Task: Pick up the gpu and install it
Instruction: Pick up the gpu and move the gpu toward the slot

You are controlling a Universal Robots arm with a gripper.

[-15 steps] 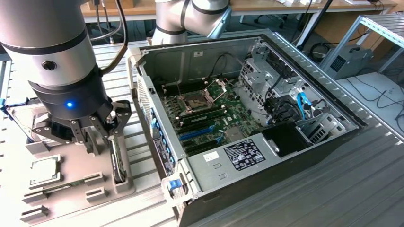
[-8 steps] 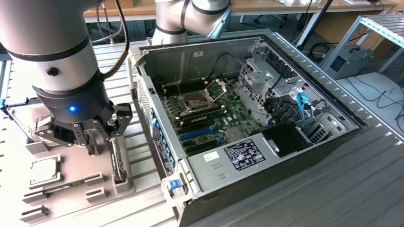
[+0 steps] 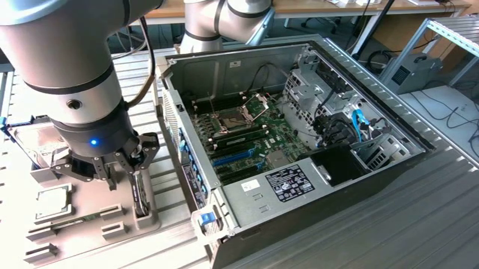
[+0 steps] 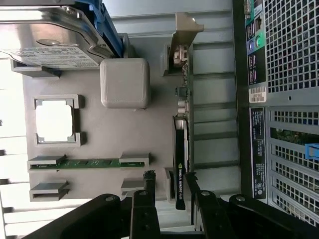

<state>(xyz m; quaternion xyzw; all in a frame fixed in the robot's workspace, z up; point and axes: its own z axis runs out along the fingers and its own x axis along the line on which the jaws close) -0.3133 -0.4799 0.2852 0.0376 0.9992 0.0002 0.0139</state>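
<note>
The gpu [image 4: 181, 149] is a thin dark card standing on its edge in a slot of the grey fixture [image 4: 124, 129], with its silvery bracket [image 4: 185, 35] at the far end. In the exterior view the gpu [image 3: 140, 196] stands just below my gripper [image 3: 125, 172]. My gripper [image 4: 169, 177] is open, one of its black fingers [image 4: 145, 199] on either side of the card's near end. Gaps show between the pads and the card. The open computer case [image 3: 299, 140] lies at the exterior view's right, its motherboard [image 3: 250, 137] showing blue slots [image 3: 235, 158].
The fixture also holds a silver hard drive [image 4: 50, 40], a square CPU chip [image 4: 55, 121], a green memory stick [image 4: 92, 163] and a grey block [image 4: 124, 82]. The case's rear panel [image 4: 284, 99] stands close beside the gpu. A drive cage [image 3: 322, 89] and black cables fill the case's right.
</note>
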